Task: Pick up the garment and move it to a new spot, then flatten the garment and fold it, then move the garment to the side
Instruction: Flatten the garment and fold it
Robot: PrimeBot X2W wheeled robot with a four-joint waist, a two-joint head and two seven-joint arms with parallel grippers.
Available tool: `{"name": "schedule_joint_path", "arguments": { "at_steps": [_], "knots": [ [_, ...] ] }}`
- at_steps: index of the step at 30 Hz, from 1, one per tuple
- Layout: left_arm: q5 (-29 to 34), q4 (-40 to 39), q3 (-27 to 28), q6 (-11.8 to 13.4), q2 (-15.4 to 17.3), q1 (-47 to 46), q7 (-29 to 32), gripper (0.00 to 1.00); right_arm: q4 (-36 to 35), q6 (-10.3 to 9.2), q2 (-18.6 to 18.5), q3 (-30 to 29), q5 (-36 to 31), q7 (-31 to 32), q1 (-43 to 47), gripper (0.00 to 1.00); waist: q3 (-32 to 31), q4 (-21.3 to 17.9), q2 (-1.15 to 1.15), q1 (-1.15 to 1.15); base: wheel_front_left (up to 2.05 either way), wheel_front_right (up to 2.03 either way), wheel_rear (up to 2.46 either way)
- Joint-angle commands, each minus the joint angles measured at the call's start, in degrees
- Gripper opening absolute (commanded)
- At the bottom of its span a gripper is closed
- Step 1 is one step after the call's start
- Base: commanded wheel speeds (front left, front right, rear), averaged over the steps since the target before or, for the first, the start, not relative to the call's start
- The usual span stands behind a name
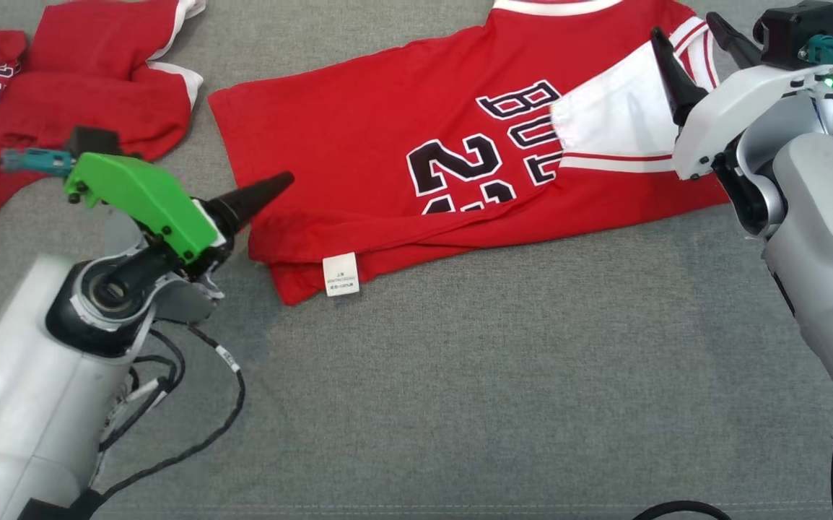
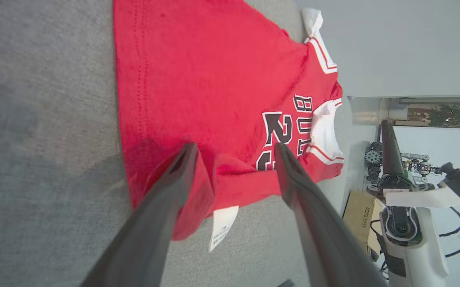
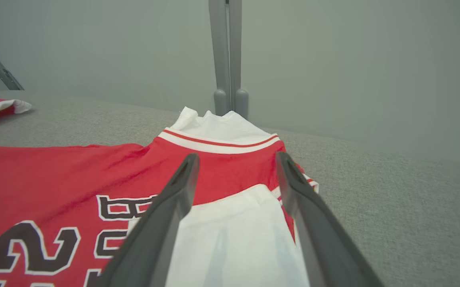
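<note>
Red garment (image 1: 387, 144) lies on the grey cloth surface (image 1: 496, 404), in its far half, running from the middle toward the right edge. It is partly folded. The near long edge is doubled over, and a white panel (image 1: 618, 115) is turned back over the chest print at the right end.

Left gripper (image 2: 233, 146) is at the garment's near left corner. Its fingers (image 2: 174, 179) are spread apart and grasp nothing. In the left wrist view one tip sits over the doubled red corner and the other over the red cloth beside the number. Cannot tell whether the tips touch the cloth.

Right gripper (image 1: 683, 25) is at the garment's right end. Its fingers (image 3: 174, 191) are spread wide and released. The white panel lies between and below them, with the red-and-white striped trim just past the tips.

Writing: black letters with a white outline read "BU", then part of a third letter cut off by the white panel. Beside them is a large "2", and more numerals are cut off by the fold. A white care label (image 1: 341, 274) sticks out from the near edge onto the surface, its print too small to read.

A second red garment (image 1: 84, 79) is bunched toward the far left corner, apart from the first. Its dark lettering is not legible.
</note>
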Motion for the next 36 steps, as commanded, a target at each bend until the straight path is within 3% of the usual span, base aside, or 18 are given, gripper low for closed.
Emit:
{"name": "schedule_joint_path", "arguments": {
  "at_steps": [1,6,10,13,17,22,29,36],
  "knots": [
    [-2.3,-1.9,3.4,-0.3,0.9,1.8,-1.9,1.0,-1.2,-0.02,-0.7,0.0,1.4,-1.3,0.3,1.0,-1.3,-1.0,0.0,0.0,0.0,0.0,0.0],
    [-3.0,-9.7,8.6,-1.7,4.3,7.3,-6.6,1.0,-4.3,-0.02,-2.8,1.5,1.8,-1.2,3.4,1.0,-3.1,-2.9,0.0,0.0,0.0,0.0,0.0],
    [4.4,-19.9,7.8,-2.4,9.9,16.6,-12.7,1.0,-7.8,-0.02,-5.9,2.2,2.0,1.3,6.8,1.0,-4.3,-4.1,0.0,0.0,0.0,0.0,0.0],
    [10.5,-25.5,5.4,-1.1,12.0,23.9,-17.8,1.0,-10.2,-0.02,-8.1,1.7,1.7,3.7,10.3,1.0,-4.7,-4.4,0.0,0.0,0.0,0.0,0.0],
    [15.7,-28.8,0.9,0.8,10.5,30.6,-22.2,1.0,-13.7,-0.02,-10.2,0.0,1.7,7.3,14.5,1.0,-4.9,-4.2,0.0,0.0,0.0,0.0,0.0],
    [18.0,-27.3,-3.4,1.2,7.0,33.0,-23.8,1.0,-18.2,-0.02,-12.2,-2.9,0.8,11.7,19.6,1.0,-4.7,-3.2,0.0,0.0,0.0,0.0,0.0],
    [19.5,-20.6,-4.9,-0.1,3.8,27.1,-23.1,1.0,-23.0,-0.02,-13.3,-7.7,-1.4,18.3,24.1,1.0,-2.9,-1.9,0.0,0.0,0.0,0.0,0.0],
    [24.6,-16.5,-6.3,1.7,4.8,22.0,-23.2,1.0,-26.2,-0.02,-12.2,-10.0,-3.4,21.7,26.0,1.0,-1.3,-1.8,0.0,0.0,0.0,0.0,0.0]
  ]
}}
